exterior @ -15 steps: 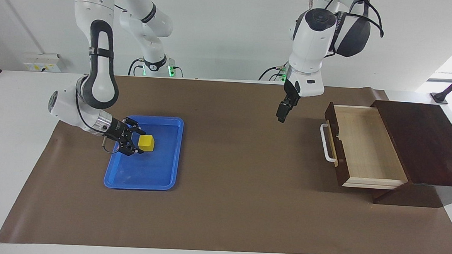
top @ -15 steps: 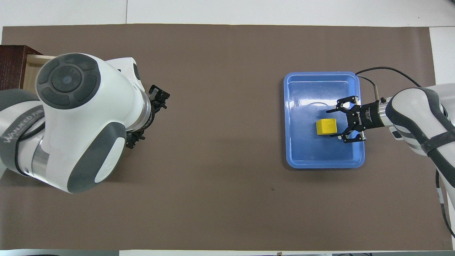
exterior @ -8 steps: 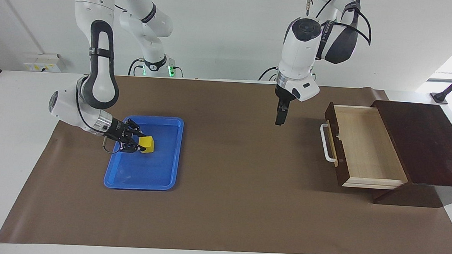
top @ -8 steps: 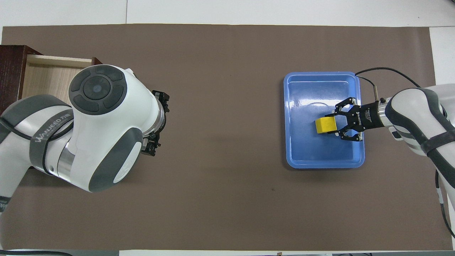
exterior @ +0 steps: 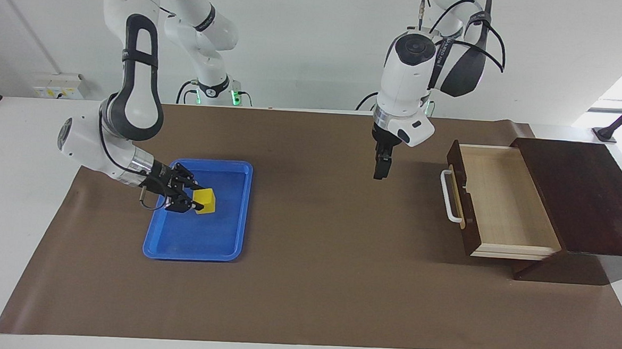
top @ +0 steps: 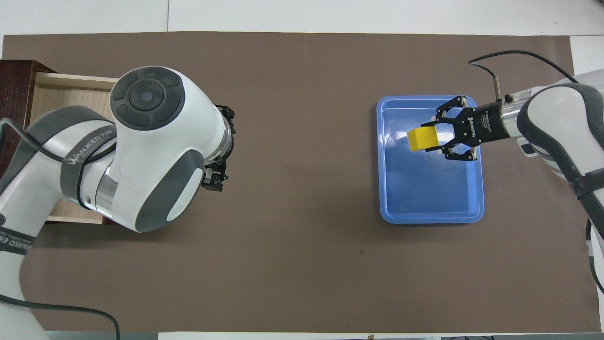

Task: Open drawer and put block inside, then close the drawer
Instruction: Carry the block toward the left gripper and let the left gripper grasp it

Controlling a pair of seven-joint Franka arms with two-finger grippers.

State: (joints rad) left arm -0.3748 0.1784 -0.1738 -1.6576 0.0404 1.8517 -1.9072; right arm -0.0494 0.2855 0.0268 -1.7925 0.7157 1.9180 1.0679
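Note:
The yellow block [exterior: 206, 201] is held in my right gripper [exterior: 199, 199], tilted and a little above the floor of the blue tray [exterior: 222, 241]. In the overhead view the block [top: 421, 140] sits between the fingers of my right gripper [top: 427, 138], over the tray [top: 424, 198]. The drawer [exterior: 506, 200] stands pulled out of its dark wooden box [exterior: 581, 194], its pale inside bare and its white handle [exterior: 451, 198] toward the tray. My left gripper [exterior: 379, 170] hangs in the air over the mat beside the handle, touching nothing.
A brown mat [exterior: 326, 281] covers the table between the tray and the drawer. In the overhead view my left arm [top: 146, 151] covers part of the drawer [top: 61, 94].
My right gripper closed on the block and raised it off the tray floor, moving it farther from the robots. My left gripper drew a little away from the drawer handle.

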